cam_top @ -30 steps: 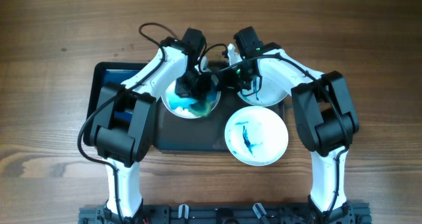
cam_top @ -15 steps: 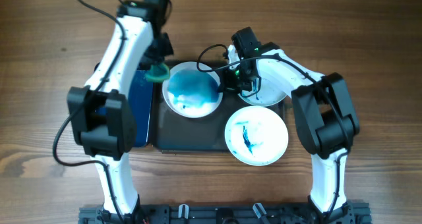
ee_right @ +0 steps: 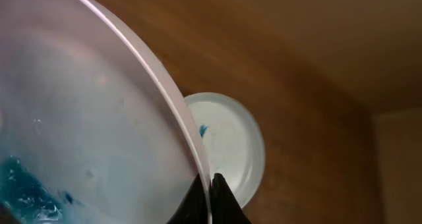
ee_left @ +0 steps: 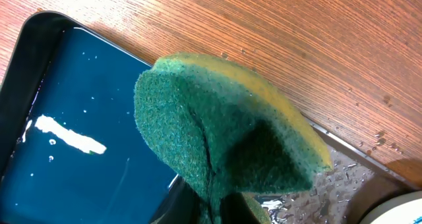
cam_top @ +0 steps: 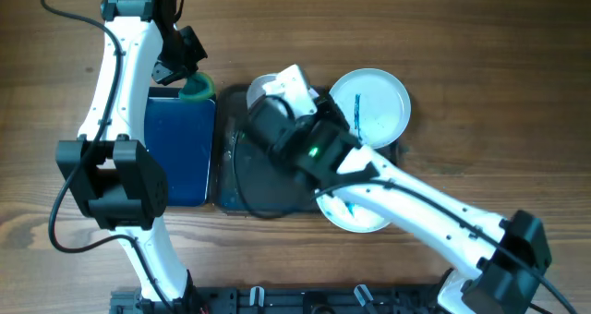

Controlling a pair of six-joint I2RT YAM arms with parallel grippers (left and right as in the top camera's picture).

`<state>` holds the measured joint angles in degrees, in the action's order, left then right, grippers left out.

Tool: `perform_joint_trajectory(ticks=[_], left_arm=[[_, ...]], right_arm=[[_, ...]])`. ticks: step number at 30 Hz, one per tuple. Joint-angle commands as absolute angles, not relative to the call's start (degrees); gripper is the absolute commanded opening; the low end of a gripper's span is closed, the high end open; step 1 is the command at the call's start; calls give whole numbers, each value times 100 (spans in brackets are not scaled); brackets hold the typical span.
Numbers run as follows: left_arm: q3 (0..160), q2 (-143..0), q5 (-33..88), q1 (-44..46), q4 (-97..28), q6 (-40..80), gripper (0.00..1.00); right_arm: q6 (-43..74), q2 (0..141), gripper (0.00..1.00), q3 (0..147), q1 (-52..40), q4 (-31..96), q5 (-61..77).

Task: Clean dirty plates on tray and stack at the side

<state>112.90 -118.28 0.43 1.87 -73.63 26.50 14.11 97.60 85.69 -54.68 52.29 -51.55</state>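
The plates are lying in three places. One plate (ee_right: 79, 118) is hanging tilted in the air over the dark grey tray (cam_top: 228, 189). A second plate (cam_top: 371, 106), carrying a blue streak, is sitting at the far right, and I cannot tell whether it is resting on the tray or on the table. A third plate (cam_top: 355, 217) is lying at the near right, mostly hidden under the right arm.

The right gripper (ee_right: 210, 196) is pinching the raised plate by its rim alone, fingers closed narrow on the thin edge. The left gripper (cam_top: 189, 74) is squeezing a folded green and yellow sponge (ee_left: 224, 132) above the far end of the glossy blue tray (cam_top: 175, 152), well to the left of the raised plate.

The main risk is sitting in that rim grip. The plate is looking wet and smooth, and with the hold at one edge its weight is likely pulling it round in the fingers. A quick swing could be enough to let it slip and drop onto the tray or the streaked plate showing beyond it.

Blue smears are clinging to the low part of its face, so stacking it now would probably mean stacking it dirty, and the residue may be running off as it tilts.

The right arm is stretching across the whole tray, so the left arm coming back with the sponge could be heading into it.
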Motion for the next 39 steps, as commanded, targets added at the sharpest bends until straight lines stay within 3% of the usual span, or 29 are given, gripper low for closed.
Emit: perform_joint_trajectory(ticks=[1, 4, 7, 8, 13, 16, 20, 21, 23, 27, 30, 37, 39], left_arm=[[11456, -11657, 123, 196, -7371, 2727, 4], [11456, -11657, 123, 196, -7365, 2727, 4], [11456, -11657, 123, 196, -7380, 2729, 4], [11456, -11657, 126, 196, -7395, 2731, 4], [11454, -11657, 126, 198, -7485, 2749, 4], [11454, -11660, 126, 202, -7481, 2749, 4], [11454, -11660, 126, 202, -7485, 2749, 4], [11454, -11660, 126, 202, -7485, 2749, 4], [11454, -11660, 130, 211, -7485, 2749, 4], [11454, -11660, 130, 213, -7483, 2749, 4], [11454, -11671, 152, 213, -7483, 2749, 4], [11454, -11679, 196, 250, -7483, 2751, 4], [11454, -11692, 215, 250, -7487, 2751, 4]], right_arm=[[1369, 9651, 4, 8632, -5771, 4987, -7382], [1347, 9651, 4, 8632, -5983, 4545, -8499], [1363, 9653, 4, 8626, -5994, 4414, -7985], [1555, 9653, 4, 8597, -5728, 4458, -5957], [3378, 9998, 4, 8296, -4213, 4602, -958], [3463, 10798, 4, 8099, -3723, 4394, 346], [3441, 11498, 4, 8099, -3684, 4311, 950], [3411, 11478, 14, 8108, -3656, 4309, 956], [2451, 11476, 47, 8158, -3594, 4154, 1518], [607, 11572, 59, 8654, -3199, 4224, 1645], [-440, 12258, 55, 9290, -3096, 4278, 1942], [-134, 12814, 30, 9531, -3135, 4274, 2252], [180, 12916, 12, 9524, -3166, 4261, 2250]])
